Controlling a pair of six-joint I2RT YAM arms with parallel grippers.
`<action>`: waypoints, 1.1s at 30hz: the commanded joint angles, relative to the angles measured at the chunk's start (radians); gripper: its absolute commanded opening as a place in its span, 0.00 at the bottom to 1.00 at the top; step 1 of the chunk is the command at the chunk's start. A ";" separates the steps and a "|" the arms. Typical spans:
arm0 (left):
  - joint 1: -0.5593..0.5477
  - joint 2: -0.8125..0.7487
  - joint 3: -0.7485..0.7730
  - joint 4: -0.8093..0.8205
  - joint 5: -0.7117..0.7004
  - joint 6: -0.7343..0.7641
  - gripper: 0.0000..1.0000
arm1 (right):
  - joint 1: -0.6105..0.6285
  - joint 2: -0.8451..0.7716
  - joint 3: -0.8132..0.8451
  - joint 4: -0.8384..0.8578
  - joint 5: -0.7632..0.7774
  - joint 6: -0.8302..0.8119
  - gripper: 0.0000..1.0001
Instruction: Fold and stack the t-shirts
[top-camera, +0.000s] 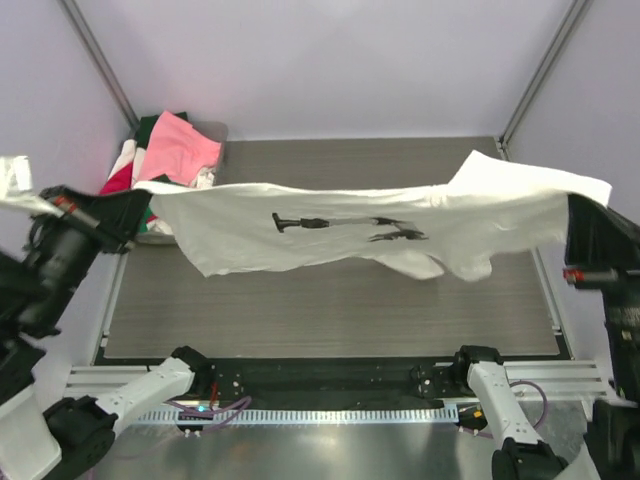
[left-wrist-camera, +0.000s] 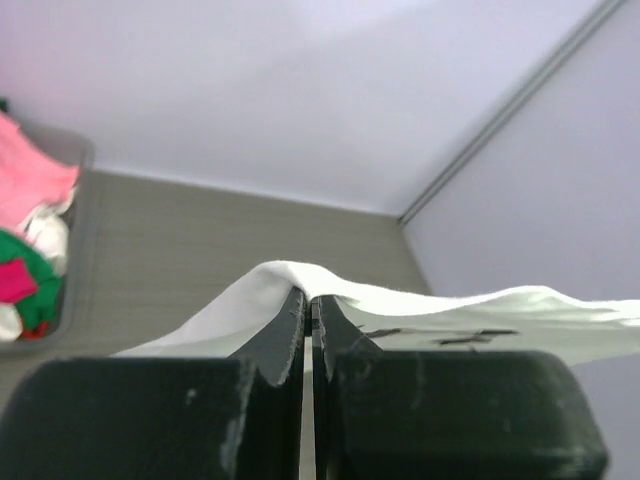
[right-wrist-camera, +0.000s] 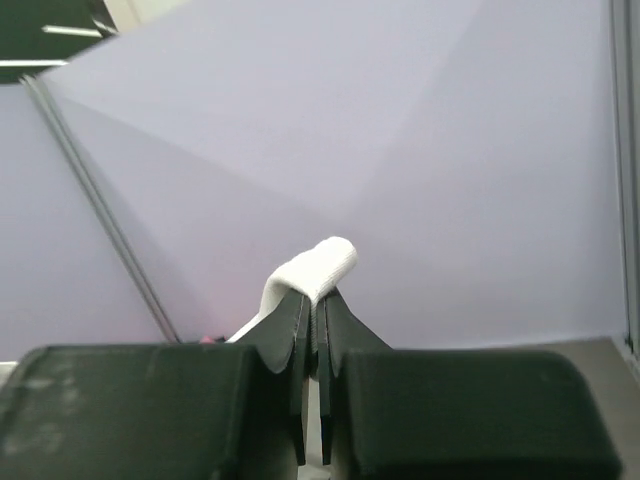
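A white t-shirt (top-camera: 330, 225) with a dark print hangs stretched in the air across the table, held at both ends. My left gripper (top-camera: 138, 196) is shut on its left end; the left wrist view shows the cloth (left-wrist-camera: 420, 305) pinched between the closed jaws of that gripper (left-wrist-camera: 311, 296). My right gripper (top-camera: 572, 205) is shut on the right end; the right wrist view shows a bunched white fold (right-wrist-camera: 318, 265) in the closed jaws of that gripper (right-wrist-camera: 314, 294). Other t-shirts, pink (top-camera: 180, 147), red, green and white, lie piled at the back left.
The pile sits in a shallow grey tray (top-camera: 216, 131) at the table's back left corner, also in the left wrist view (left-wrist-camera: 75, 250). The grey wood-grain table top (top-camera: 330, 310) lies under the hanging shirt. Lilac walls enclose the back and sides.
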 joint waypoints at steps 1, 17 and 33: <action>-0.002 -0.083 -0.006 0.124 0.138 0.034 0.00 | 0.018 -0.041 0.052 0.089 0.081 -0.058 0.01; 0.014 0.245 -0.068 0.134 -0.147 0.024 0.00 | 0.041 0.329 -0.050 0.369 0.121 -0.149 0.01; 0.389 1.133 0.037 0.151 0.162 -0.032 0.62 | 0.059 1.140 -0.023 0.457 0.210 -0.075 0.86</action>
